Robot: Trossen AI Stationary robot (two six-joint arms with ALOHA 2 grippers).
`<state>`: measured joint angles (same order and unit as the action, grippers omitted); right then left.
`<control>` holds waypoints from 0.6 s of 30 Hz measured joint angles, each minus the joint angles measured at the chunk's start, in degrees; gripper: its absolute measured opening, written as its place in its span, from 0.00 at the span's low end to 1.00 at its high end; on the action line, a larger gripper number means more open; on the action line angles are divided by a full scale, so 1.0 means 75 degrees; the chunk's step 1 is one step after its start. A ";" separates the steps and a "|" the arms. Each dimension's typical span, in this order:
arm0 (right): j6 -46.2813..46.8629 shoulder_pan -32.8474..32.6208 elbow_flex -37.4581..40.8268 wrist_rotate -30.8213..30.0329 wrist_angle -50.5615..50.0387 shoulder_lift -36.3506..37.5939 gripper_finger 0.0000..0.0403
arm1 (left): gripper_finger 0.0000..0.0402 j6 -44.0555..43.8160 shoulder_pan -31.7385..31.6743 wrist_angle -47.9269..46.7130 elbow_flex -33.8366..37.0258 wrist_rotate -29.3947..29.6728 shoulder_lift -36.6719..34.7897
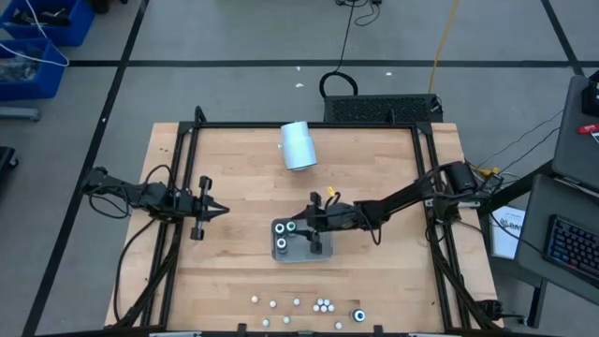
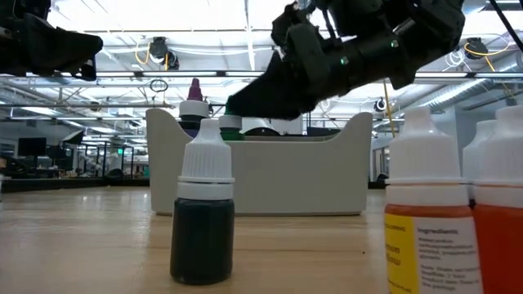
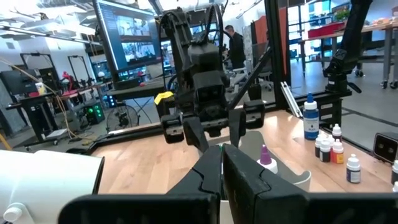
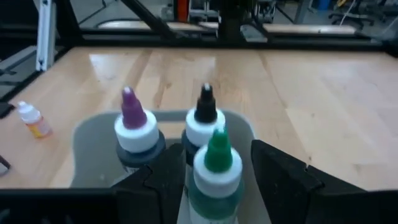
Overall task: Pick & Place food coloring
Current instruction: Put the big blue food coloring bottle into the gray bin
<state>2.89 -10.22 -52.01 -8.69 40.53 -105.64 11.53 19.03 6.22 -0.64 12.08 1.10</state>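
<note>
The grey tray (image 1: pixel 301 251) sits mid-table and holds three food coloring bottles: a purple-tipped one (image 4: pixel 134 127), a black-tipped one (image 4: pixel 205 115) and a green-tipped one (image 4: pixel 217 165). All three stand upright on the tray's floor. My right gripper (image 4: pixel 217 158) hangs open just above the tray, a finger on either side of the green-tipped bottle with narrow gaps showing. More food coloring bottles (image 1: pixel 323 304) stand near the table's front edge. My left gripper (image 1: pixel 211 208) waits shut at the table's left side.
A pale-blue cylinder (image 1: pixel 299 145) lies at the far middle of the table. A dark bottle (image 2: pixel 202 220) and orange bottles (image 2: pixel 425 212) stand right by the low camera. The black frame rails (image 1: pixel 426 178) border the table's sides. Bare wood lies between the tray and the front row.
</note>
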 joint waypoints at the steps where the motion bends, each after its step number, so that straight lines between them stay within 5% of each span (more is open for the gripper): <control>1: -0.0079 -0.0003 0.0000 0.0000 0.0016 0.0052 0.43 | 0.06 0.0000 0.0002 -0.0003 0.0000 0.0000 0.0003; 18: -0.1044 -0.0392 0.0122 -0.0009 -0.2294 0.3207 0.39 | 0.06 0.0000 0.0002 -0.0005 0.0000 -0.0001 0.0002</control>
<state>-4.94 -13.15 -51.09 -8.75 23.33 -81.59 11.53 19.05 6.18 -0.64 12.07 1.12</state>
